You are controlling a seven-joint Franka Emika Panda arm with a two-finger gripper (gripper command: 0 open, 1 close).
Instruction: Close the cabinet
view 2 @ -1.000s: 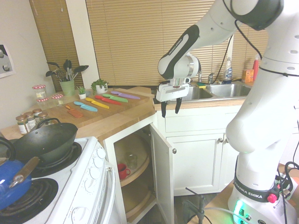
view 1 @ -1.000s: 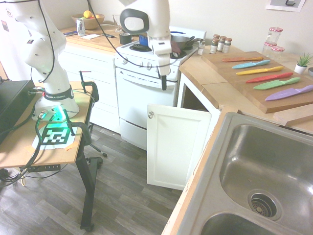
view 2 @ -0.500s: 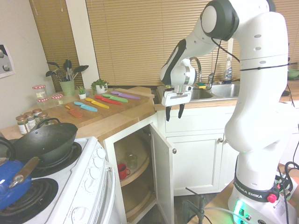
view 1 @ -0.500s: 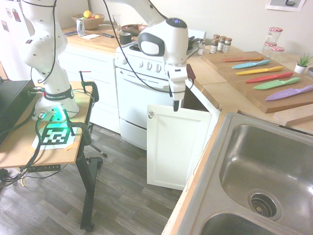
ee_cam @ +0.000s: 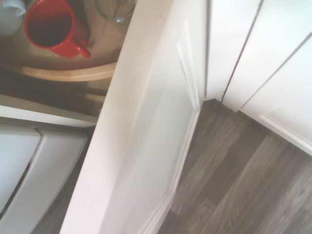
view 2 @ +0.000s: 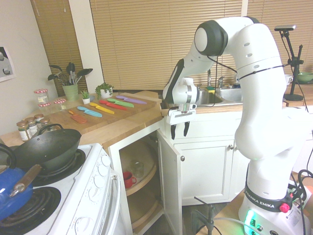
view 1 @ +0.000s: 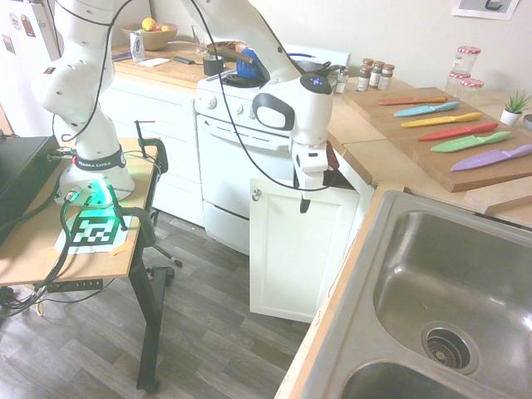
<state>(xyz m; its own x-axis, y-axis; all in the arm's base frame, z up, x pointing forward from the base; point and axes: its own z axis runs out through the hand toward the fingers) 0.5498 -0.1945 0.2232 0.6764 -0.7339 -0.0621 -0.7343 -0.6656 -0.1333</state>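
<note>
Moved since the earlier frame: the hand (view 2: 180, 131), lower and further toward the sink side in the first exterior view; the cabinet door (view 1: 299, 248) stands as it did.
Landmark: the cabinet door, white, with a recessed panel and a round silver knob (view 1: 257, 195) near its top corner.
Cabinet: white, in the corner between the stove (view 2: 63, 196) and the sink (view 1: 449, 283); its door stands open, swung out from the opening.
Hand: fingers spread apart, pointing down, nothing between them; it hangs near the upper part of the door. Whether it touches the door, I cannot tell.
Inside, behind the door: rounded wooden shelves (view 2: 142, 182), with a red mug (view 2: 129, 179) and a clear glass (view 2: 138, 169) beside it on the upper one.
Above the door: the wooden countertop, bearing a board (view 1: 449, 133) with colored knives (view 1: 457, 135) laid in a row.
Stove side of the door: a dark wok (view 2: 46, 149) and a blue pot (view 2: 14, 191) on the stove.
</note>
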